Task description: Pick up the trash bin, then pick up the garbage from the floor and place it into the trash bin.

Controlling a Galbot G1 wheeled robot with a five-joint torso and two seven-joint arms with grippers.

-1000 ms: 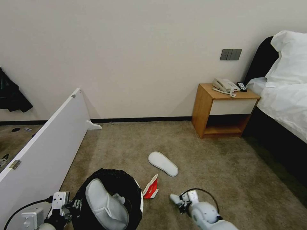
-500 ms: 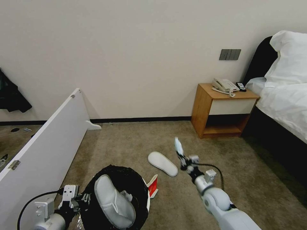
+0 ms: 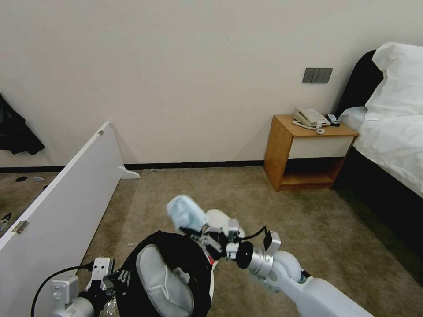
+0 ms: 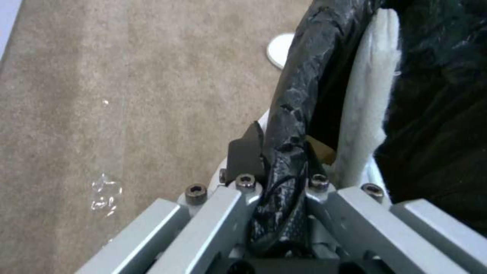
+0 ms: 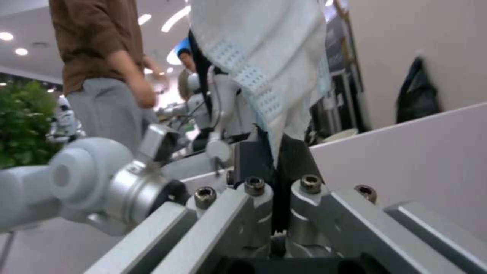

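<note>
Right gripper [image 3: 194, 231] (face mask [image 3: 186, 213] pinched) over trash bin [image 3: 176, 251]

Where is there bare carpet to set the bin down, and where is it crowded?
Open carpet lies between the nightstand and the right pincer; more runs along the white panel. Crowded around the trash bin: the slipper, the face mask and the left pincer.
</note>
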